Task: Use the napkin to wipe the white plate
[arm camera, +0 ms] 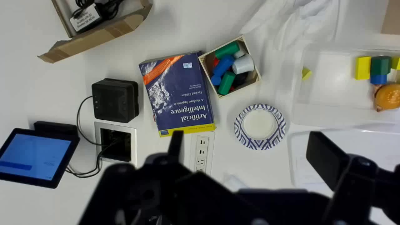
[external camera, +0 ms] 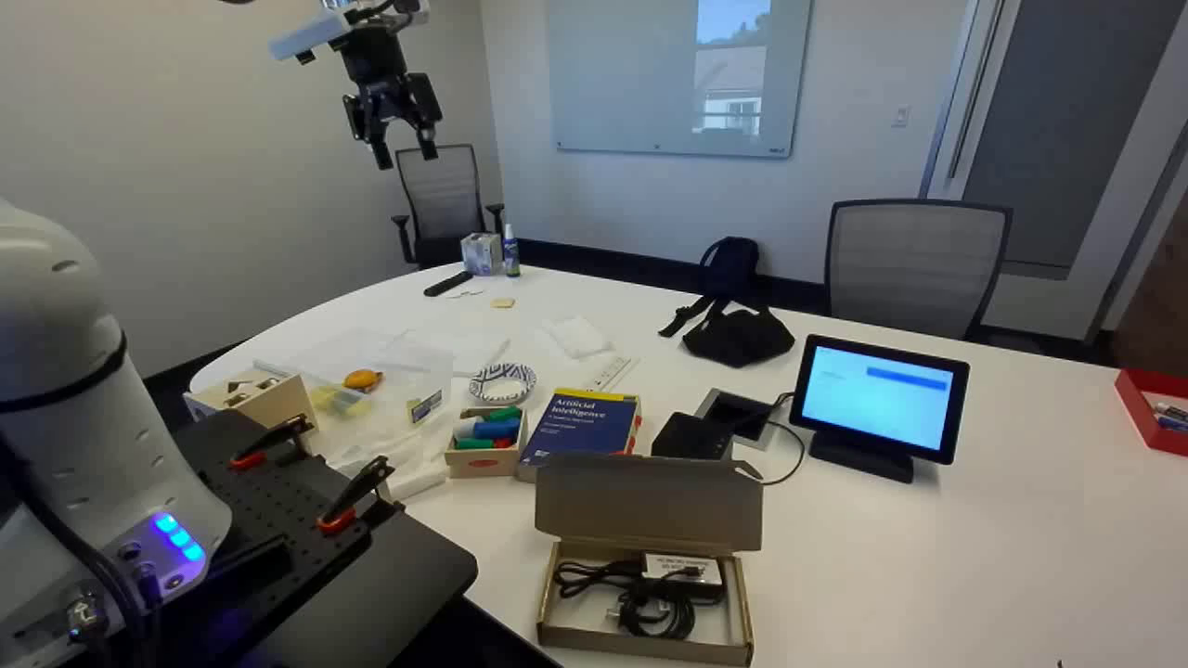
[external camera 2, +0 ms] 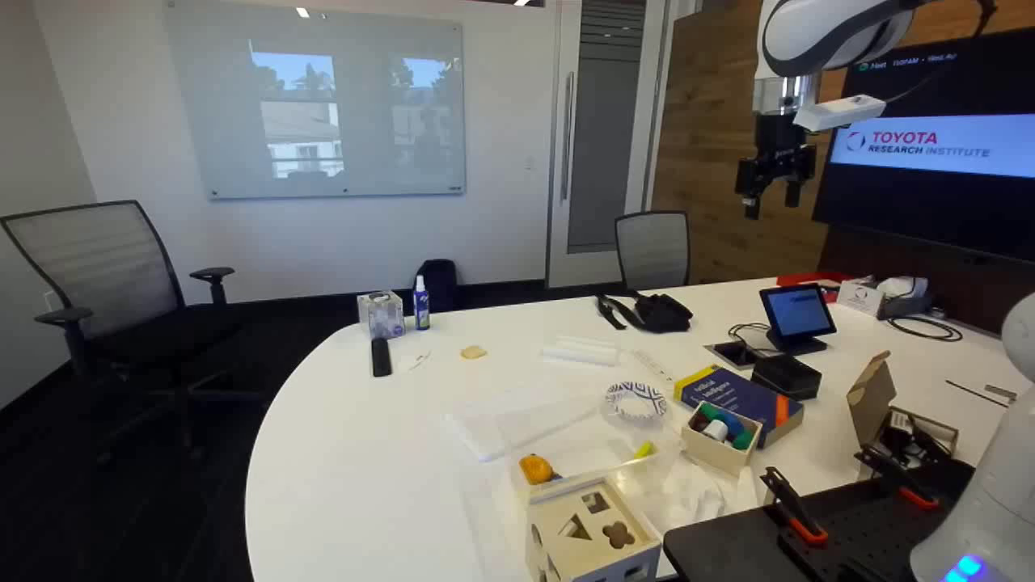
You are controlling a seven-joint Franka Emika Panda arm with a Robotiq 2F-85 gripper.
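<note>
The white plate [external camera: 502, 388] has a blue patterned rim and lies flat on the table, also seen in an exterior view [external camera 2: 635, 402] and the wrist view [arm camera: 259, 124]. A flat white soft-looking piece, perhaps the napkin [external camera: 575, 337], lies on the table beyond the plate; it shows in an exterior view too [external camera 2: 579, 351]. In the wrist view only a blurred white corner of it may show below the plate, partly hidden by the gripper. My gripper [external camera: 406, 156] is open and empty, high above the table, in both exterior views [external camera 2: 772, 205] and the wrist view [arm camera: 247, 142].
Near the plate are a blue book [arm camera: 179, 93], a wooden box of coloured blocks [arm camera: 256, 75], a clear plastic bin [arm camera: 331, 93] and a power strip [arm camera: 201, 153]. A shape-sorter box [external camera 2: 594, 525], tablet [external camera: 882, 394], open cardboard box [external camera: 650, 506] and tissue box [external camera 2: 381, 315] also stand around.
</note>
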